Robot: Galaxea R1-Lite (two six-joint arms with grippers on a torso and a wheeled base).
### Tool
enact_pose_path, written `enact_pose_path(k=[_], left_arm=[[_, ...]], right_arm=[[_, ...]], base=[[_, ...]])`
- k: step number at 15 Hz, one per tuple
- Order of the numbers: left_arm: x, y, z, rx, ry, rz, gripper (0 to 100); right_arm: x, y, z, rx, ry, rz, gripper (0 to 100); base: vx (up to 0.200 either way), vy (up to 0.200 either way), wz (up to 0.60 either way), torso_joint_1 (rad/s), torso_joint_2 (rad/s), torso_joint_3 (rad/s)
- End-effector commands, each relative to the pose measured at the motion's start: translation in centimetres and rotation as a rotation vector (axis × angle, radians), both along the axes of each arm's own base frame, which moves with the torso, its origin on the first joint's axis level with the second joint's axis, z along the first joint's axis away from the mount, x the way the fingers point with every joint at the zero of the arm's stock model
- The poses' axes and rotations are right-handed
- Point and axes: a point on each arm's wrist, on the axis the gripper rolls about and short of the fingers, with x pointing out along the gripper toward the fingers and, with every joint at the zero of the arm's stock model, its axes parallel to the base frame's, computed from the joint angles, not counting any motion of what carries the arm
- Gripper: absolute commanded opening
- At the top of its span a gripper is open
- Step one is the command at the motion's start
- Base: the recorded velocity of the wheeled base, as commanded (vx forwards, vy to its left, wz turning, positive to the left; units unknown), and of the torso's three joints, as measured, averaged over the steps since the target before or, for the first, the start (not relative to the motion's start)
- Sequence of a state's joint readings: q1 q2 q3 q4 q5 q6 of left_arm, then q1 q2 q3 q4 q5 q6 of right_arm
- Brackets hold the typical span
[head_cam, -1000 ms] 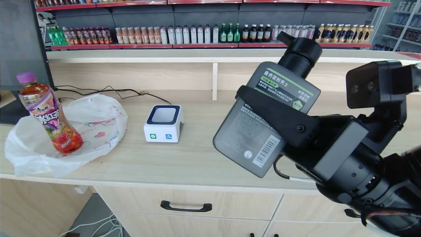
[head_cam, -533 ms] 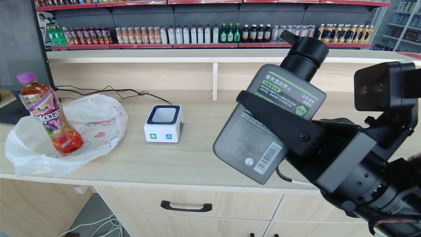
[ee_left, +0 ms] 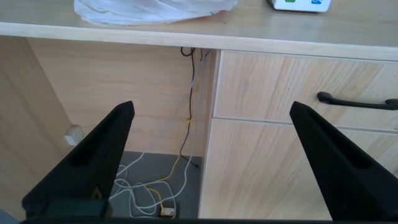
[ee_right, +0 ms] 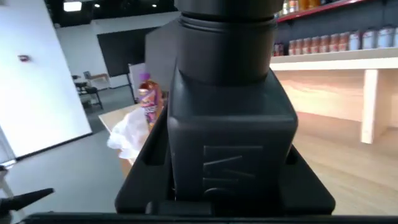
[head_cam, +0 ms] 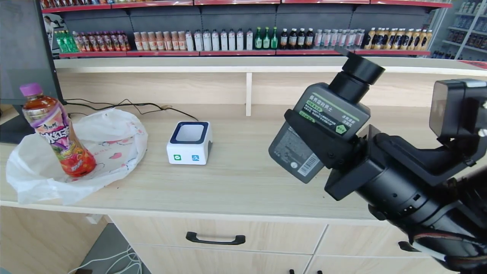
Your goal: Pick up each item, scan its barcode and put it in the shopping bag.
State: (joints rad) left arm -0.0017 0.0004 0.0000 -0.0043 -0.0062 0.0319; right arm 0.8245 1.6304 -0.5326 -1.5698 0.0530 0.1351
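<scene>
Bottle, clamped in the right gripper, has drawn back toward the frame's right, farther from the scanner, so it likely remains unscanned. The left gripper hangs open.

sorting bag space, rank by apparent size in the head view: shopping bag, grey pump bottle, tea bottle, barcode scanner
1. shopping bag
2. grey pump bottle, held nearer the camera, so its true rank against the tea bottle is unsure
3. tea bottle
4. barcode scanner
</scene>
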Motion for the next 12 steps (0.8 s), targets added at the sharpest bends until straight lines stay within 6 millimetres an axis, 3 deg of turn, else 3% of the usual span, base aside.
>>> enact_pose_path(k=[1, 2, 3, 6, 9, 12], left_arm=[[0.0, 0.0, 0.0, -0.001, -0.001, 0.000, 100], [0.0, 0.0, 0.0, -0.001, -0.001, 0.000, 100], [0.0, 0.0, 0.0, -0.001, -0.001, 0.000, 100], [0.0, 0.0, 0.0, 0.005, 0.001, -0.003, 100], [0.0, 0.0, 0.0, 0.002, 0.001, 0.000, 100], [0.0, 0.0, 0.0, 0.003, 0.001, -0.003, 100]], right_arm=[[1.6, -2.5, -2.6, -0.108, 0.046, -0.208, 0], [2.3, -4.8, -4.1, -0.187, 0.068, -0.308, 0], [3.2, -6.7, -4.4, -0.208, 0.074, -0.394, 0], [7.2, -10.9, -1.3, -0.122, -0.021, -0.617, 0], [7.3, -11.0, -0.9, -0.144, -0.053, -0.651, 0], [7.3, -11.1, -1.2, -0.128, -0.030, -0.634, 0]], base=[[0.000, 0.000, 0.00, 0.000, 0.00, 0.000], [0.000, 0.000, 0.00, 0.000, 0.00, 0.000], [0.000, 0.000, 0.00, 0.000, 0.00, 0.000], [0.000, 0.000, 0.00, 0.000, 0.00, 0.000], [0.000, 0.000, 0.00, 0.000, 0.00, 0.000], [-0.200, 0.000, 0.00, 0.007, 0.00, 0.002]])
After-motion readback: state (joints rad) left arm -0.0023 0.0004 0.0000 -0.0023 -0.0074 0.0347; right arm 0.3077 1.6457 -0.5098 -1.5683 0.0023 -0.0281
